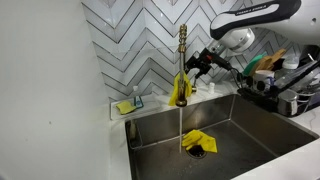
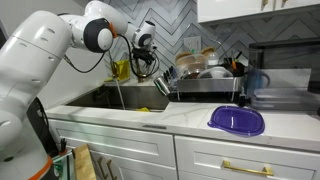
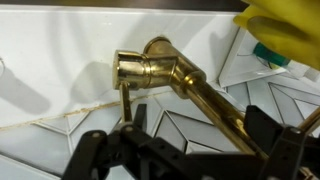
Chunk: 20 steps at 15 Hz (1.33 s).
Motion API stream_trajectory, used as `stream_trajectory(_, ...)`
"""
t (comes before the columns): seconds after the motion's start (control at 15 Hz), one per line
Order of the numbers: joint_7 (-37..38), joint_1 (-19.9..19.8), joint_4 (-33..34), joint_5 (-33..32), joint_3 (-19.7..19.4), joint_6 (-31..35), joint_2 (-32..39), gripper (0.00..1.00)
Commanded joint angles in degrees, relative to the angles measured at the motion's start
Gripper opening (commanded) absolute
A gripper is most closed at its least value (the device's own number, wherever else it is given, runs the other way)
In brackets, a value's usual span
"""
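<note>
an exterior view sits close in front of the brass faucet [image 1: 181, 65], slightly above it, facing the chevron tile wall [image 1: 130, 40] behind and looking down into the sink [image 1: 255, 135]. an exterior view stands farther back, before the counter [image 2: 150, 122], well to one side of the faucet. both share the sink, the wall and the dish rack [image 1: 285, 85] beside the faucet. the wrist view sits right up against the faucet [image 3: 170, 75].

Tall polished-brass faucet [image 1: 182, 62], upright at the back rim of the sink [image 1: 255, 125]
</note>
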Motion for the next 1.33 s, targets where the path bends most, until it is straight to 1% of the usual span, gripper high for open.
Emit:
stream_trajectory(0.0,-2.0,0.1,0.3,0.6,0.9,0.9,0.3,1.00)
stream_trajectory(0.07,-2.5,0.5,0.1,-0.9,0.1,0.8,0.1,1.00)
stream_trajectory(0.13,-2.7,0.8,0.1,-2.6,-0.7,-1.0,-0.4,1.00)
stream_trajectory(0.4,-4.6,0.8,-0.3,-7.5,-1.4,-5.2,-1.4,1.00)
stream_trajectory(0.53,-4.8,1.1,-0.2,-9.5,-1.7,-3.2,-1.2,1.00)
stream_trajectory(0.73,-3.7,1.5,-0.3,-10.0,-1.5,1.8,-0.4,1.00)
stream_trajectory(0.87,-2.7,1.9,-0.3,-9.4,-1.4,3.7,0.0,1.00)
stream_trajectory(1.0,-2.1,2.1,-0.4,-9.0,-1.2,4.0,0.2,1.00)
stream_trajectory(1.27,-0.6,2.0,-0.1,-9.0,-1.3,0.3,0.0,1.00)
